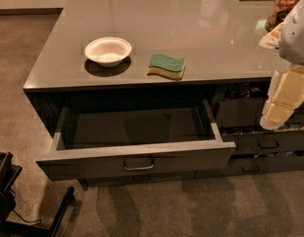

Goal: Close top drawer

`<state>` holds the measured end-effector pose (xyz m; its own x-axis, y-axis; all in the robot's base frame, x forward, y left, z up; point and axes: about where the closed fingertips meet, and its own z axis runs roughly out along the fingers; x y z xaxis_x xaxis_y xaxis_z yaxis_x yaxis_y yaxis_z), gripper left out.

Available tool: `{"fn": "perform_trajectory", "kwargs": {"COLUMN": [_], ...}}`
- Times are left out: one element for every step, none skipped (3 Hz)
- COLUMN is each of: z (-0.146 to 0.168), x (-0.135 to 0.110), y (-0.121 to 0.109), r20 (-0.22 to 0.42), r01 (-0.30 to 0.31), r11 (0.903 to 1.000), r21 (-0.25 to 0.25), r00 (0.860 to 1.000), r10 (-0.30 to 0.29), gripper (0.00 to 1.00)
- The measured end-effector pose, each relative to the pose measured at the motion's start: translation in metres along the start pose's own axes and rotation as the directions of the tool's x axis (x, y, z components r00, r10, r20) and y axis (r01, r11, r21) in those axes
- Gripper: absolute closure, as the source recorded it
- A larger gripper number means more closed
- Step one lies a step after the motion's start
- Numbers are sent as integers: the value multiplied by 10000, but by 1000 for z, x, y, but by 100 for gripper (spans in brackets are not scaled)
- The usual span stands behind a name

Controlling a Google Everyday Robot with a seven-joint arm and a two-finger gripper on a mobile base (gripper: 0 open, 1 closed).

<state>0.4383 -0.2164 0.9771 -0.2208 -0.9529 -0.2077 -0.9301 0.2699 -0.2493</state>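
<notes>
The top drawer (pixel 137 158) is pulled far out from under the grey countertop (pixel 167 14). Its wide dark grey front faces me, with a small metal bar handle (pixel 138 167) at its middle. The shallow grey box inside (pixel 132 127) holds nothing that I can see. My gripper (pixel 276 116) hangs at the right edge of the view, cream-coloured under a white arm (pixel 296 28). It is to the right of the drawer's right side, in front of the narrower drawer stack, and touches nothing.
A white bowl (pixel 108 51) and a green-and-yellow sponge (pixel 166 65) lie on the countertop above the drawer. Narrower grey drawers (pixel 268 143) stand to the right, partly open. A jar (pixel 283 4) stands at the back right. A black wheeled base (pixel 9 191) is at the lower left on the floor.
</notes>
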Motion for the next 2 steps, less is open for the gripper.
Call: {"fn": "perform_trajectory", "kwargs": {"z": [0,0], "x": [0,0], "y": [0,0], "r20": [0,1], "r01": [0,0], "r11": [10000,10000], "r21": [0,1], "r00": [10000,10000], "r10": [0,0], "gripper": [0,19]}}
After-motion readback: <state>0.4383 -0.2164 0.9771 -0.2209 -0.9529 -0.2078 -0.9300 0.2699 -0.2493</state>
